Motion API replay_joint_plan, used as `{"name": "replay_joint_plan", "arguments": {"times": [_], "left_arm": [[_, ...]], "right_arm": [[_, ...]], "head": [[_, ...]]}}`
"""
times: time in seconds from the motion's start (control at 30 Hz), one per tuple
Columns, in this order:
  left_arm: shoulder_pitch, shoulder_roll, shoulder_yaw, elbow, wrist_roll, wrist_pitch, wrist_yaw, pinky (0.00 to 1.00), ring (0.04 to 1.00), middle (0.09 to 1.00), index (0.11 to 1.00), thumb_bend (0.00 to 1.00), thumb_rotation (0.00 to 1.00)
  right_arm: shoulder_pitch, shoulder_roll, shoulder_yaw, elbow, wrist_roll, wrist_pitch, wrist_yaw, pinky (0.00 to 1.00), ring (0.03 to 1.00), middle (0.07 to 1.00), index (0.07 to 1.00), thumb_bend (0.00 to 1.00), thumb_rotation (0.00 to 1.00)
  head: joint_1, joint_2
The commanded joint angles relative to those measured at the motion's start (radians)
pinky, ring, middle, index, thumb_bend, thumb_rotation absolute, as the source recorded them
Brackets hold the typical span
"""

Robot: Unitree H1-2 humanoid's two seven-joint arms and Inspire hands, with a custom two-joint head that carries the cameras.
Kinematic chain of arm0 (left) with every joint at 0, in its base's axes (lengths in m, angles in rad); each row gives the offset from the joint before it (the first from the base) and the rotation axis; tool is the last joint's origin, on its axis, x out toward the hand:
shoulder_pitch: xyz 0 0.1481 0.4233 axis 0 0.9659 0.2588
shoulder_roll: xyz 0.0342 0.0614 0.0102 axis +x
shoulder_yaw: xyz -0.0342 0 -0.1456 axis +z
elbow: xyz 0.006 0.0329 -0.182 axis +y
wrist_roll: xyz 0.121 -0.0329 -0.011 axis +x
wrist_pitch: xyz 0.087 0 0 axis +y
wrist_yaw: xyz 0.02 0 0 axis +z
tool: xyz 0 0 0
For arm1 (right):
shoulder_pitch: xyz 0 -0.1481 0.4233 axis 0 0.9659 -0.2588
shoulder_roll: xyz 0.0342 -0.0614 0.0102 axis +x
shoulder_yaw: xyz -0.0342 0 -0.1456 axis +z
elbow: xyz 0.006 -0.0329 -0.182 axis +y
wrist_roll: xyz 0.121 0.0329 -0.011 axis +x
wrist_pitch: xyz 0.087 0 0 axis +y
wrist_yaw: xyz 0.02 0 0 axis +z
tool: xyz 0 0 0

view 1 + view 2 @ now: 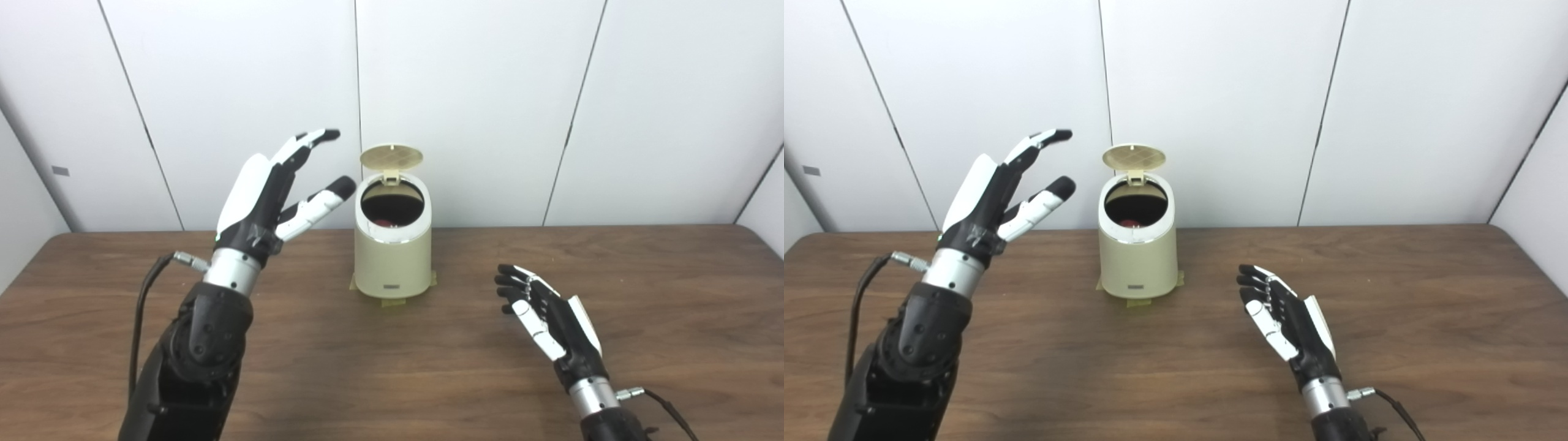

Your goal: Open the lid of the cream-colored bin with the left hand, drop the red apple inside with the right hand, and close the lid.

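Red apple (1130, 222) sits inside the cream bin (393, 257), lid (391, 157) up. My left hand (263, 202), fingers apart, hovers left of bin; right hand (551, 318) empty, fingers loosely spread, near bin's front-right. Risk: a clumsy lid push tips the bin.

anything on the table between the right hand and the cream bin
No. In both eye views only bare wooden table lies between the open right hand and the cream-colored bin. The hand holds nothing.

Lab: bare white panels (471, 92), table (392, 367)
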Motion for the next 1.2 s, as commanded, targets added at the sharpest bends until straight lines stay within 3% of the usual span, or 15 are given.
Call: {"name": "replay_joint_plan", "arguments": {"times": [0.0,0.17,0.4,0.73,1.17], "left_arm": [[-0.084,0.005,-0.037,0.004,0.1,-0.004,-0.013,1.0,1.0,0.955,0.904,0.89,1.0],[-0.191,-0.005,-0.13,0.072,0.289,0.021,-0.08,1.0,1.0,0.926,0.915,0.91,1.0],[-0.281,-0.056,-0.157,0.162,0.396,0.051,-0.126,1.0,1.0,0.929,0.914,0.95,1.0],[-0.322,-0.083,-0.165,0.281,0.432,0.061,-0.181,1.0,1.0,0.92,0.904,0.94,0.96],[-0.335,-0.067,-0.181,0.375,0.485,0.085,-0.207,1.0,0.99,0.925,0.897,1.0,1.0]], "right_arm": [[-0.038,-0.006,-0.002,-0.017,-0.004,-0.001,0.003,0.68,0.786,0.806,0.829,0.29,0.9],[-0.04,-0.009,0.002,-0.021,-0.029,0.032,0.0,0.66,0.776,0.802,0.833,0.25,0.86],[-0.044,-0.016,0.004,-0.007,-0.049,0.032,0.002,0.63,0.749,0.785,0.821,0.24,0.82],[-0.056,-0.016,0.001,0.008,-0.04,0.036,0.012,0.62,0.739,0.771,0.799,0.27,0.81],[-0.063,-0.017,-0.002,0.005,-0.02,0.073,0.022,0.62,0.743,0.772,0.797,0.25,0.82]], "head": [[-0.002,-0.002],[0.001,-0.005],[0.003,-0.009],[-0.002,-0.014],[-0.004,-0.013]]}}
